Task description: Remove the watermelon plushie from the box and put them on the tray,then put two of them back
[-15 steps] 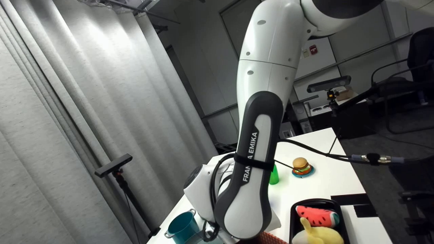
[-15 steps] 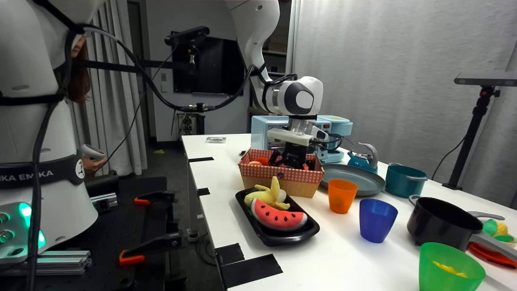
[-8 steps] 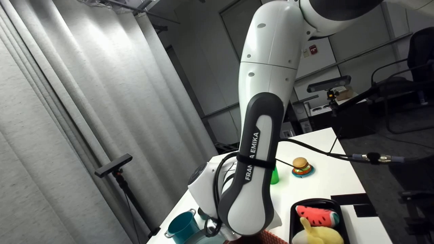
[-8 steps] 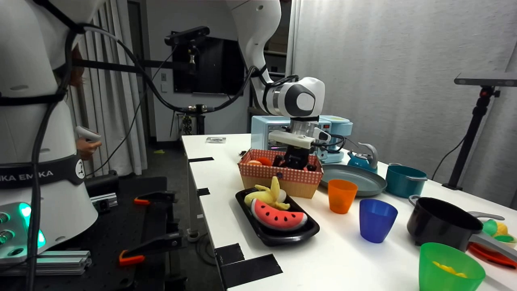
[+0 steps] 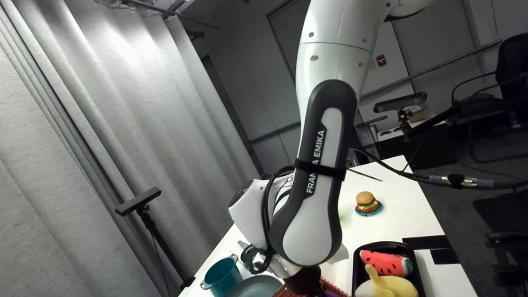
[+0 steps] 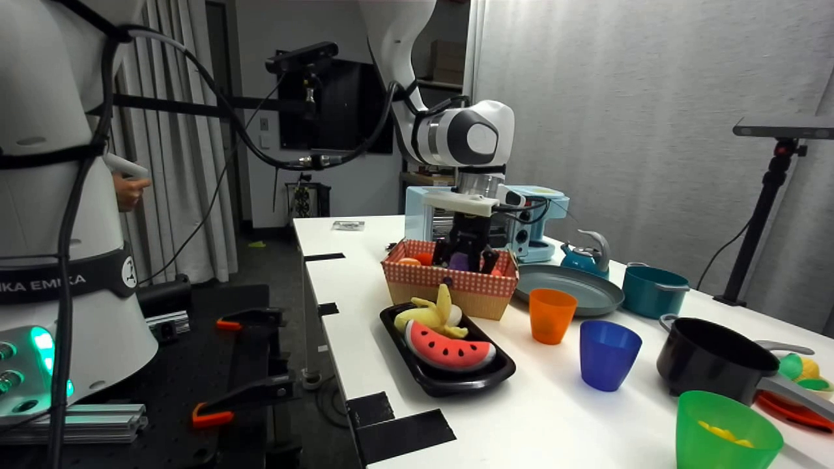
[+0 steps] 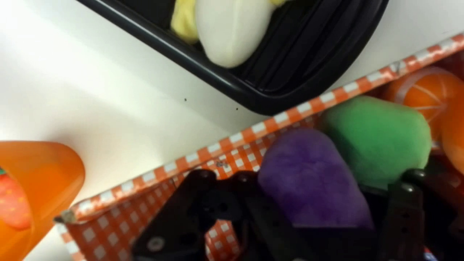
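In an ext. view, red black-seeded slice-shaped watermelon plushie (image 6: 449, 348) was seen on black rectangular tray (image 6: 472, 385), lower ctr. of frame; rounded purple plush toy (image 7: 311, 177) was held by gripper (image 6: 464, 259) at mouth of red-checked rectangular box (image 6: 475, 296), approx. mid-frame.

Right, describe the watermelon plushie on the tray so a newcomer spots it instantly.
On the white table, beside the red-checked box, sits a black tray. In it lies the watermelon plushie, a curved, plump slice. Its red face with black seeds sets it apart from the yellow peeled banana plushie next to it.
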Controlling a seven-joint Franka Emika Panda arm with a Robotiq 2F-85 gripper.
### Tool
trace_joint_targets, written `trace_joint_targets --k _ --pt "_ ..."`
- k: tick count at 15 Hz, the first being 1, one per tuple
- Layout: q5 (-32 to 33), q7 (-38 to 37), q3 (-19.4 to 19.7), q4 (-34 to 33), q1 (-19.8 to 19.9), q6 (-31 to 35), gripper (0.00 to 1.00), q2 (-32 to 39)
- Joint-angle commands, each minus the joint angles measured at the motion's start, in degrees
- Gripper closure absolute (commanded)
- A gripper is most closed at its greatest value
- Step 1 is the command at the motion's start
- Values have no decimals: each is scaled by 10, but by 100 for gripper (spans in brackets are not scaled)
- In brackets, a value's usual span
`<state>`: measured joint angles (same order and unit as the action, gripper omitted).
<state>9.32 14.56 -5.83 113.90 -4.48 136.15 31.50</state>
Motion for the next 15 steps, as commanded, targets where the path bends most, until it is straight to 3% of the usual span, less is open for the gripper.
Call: trace_joint_targets --k 1,7,15 --pt "2 -14 -1 69 -5 -8 99 -88" --pt "10 -25 3 119 -9 -10 100 -177" --pt "83 -87 30 118 -7 -17 100 -216"
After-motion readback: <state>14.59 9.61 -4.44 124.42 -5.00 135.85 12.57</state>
